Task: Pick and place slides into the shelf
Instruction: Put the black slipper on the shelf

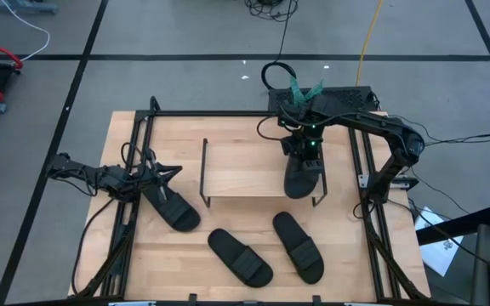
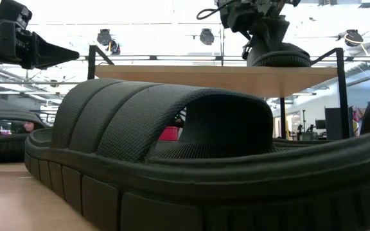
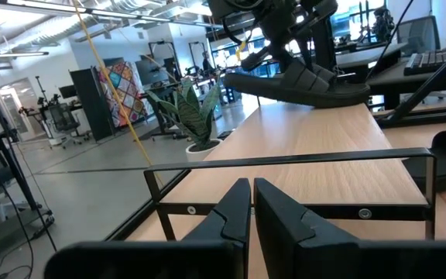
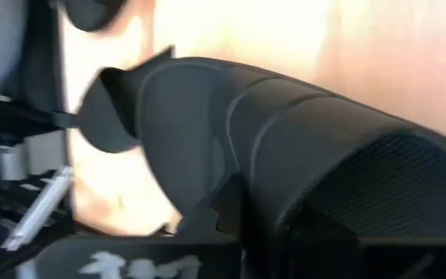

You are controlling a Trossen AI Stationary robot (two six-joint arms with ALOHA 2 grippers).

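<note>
Four black slides show. One slide (image 1: 303, 177) lies on the right end of the shelf (image 1: 245, 170), a low rack with a light wooden top board and black wire sides. My right gripper (image 1: 303, 153) stands over it, shut on it. In the low view this slide (image 2: 279, 59) sits on the top board (image 2: 191, 72). Another slide (image 1: 173, 208) lies on the table left of the shelf, and two more slides (image 1: 239, 257) (image 1: 298, 246) lie in front of it. My left gripper (image 1: 162, 172), shut and holding nothing, hovers by the left slide. My right gripper (image 4: 242, 232) holds the slide by its far part near the ribbed strap (image 4: 285, 147), coming from above and pointing down. The gripper body hides the exact place of contact. The slide's sole (image 3: 308, 91) is tilted, its far end raised off the shelf's top board.
Black rails (image 1: 366, 183) frame the wooden tabletop on its left, right and far sides. A slide (image 2: 191, 160) fills the near foreground of the low view. Cables and a dark box (image 1: 330, 95) lie beyond the table's far edge. Bare wood shows on the shelf top's left half (image 1: 232, 166).
</note>
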